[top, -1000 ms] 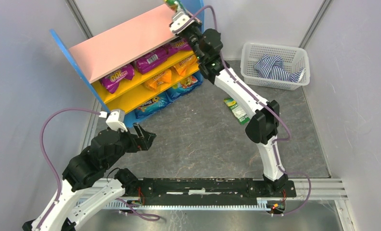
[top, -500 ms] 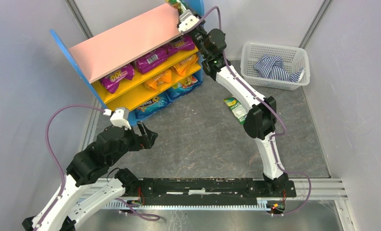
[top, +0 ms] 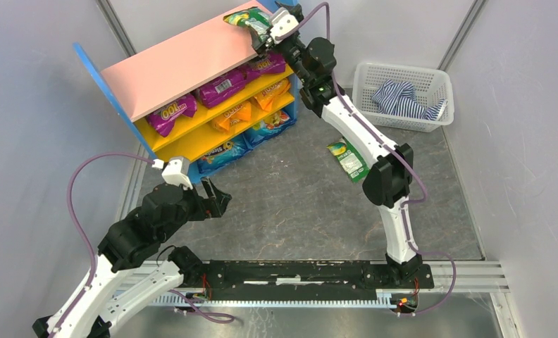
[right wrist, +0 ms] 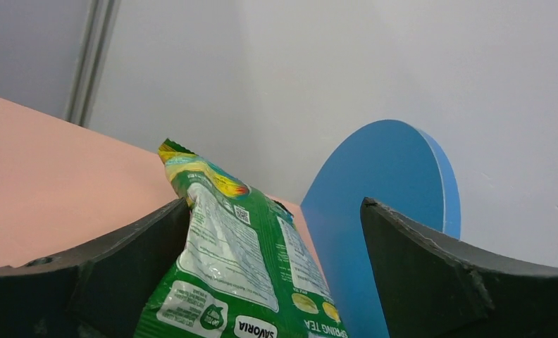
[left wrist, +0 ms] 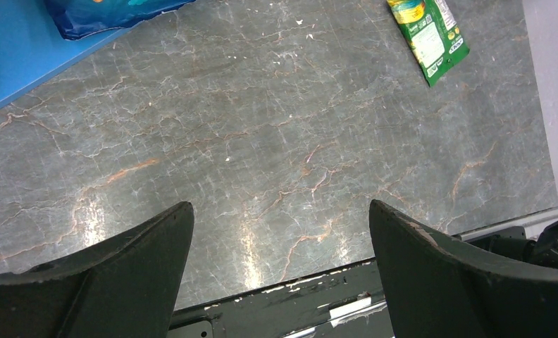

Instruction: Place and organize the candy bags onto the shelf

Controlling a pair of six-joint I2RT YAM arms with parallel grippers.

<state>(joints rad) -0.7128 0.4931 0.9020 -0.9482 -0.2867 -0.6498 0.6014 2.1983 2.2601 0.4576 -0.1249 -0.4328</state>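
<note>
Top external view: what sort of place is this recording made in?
Probably a lab robot cell: plain grey wall panels box in a marbled table, and the arms' mounting rail is bolted at its near edge, facing a shelf.

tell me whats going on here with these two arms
The right gripper is up at the pale pink top board of the blue-sided shelf, jaws wide, a glossy green candy packet leaning between them, not pinched. Purple and orange packets sit on the yellow inner shelves, blue ones on the blue bottom board. A second green packet lies on the grey marbled table. The left gripper hovers open and empty over bare table.
</note>
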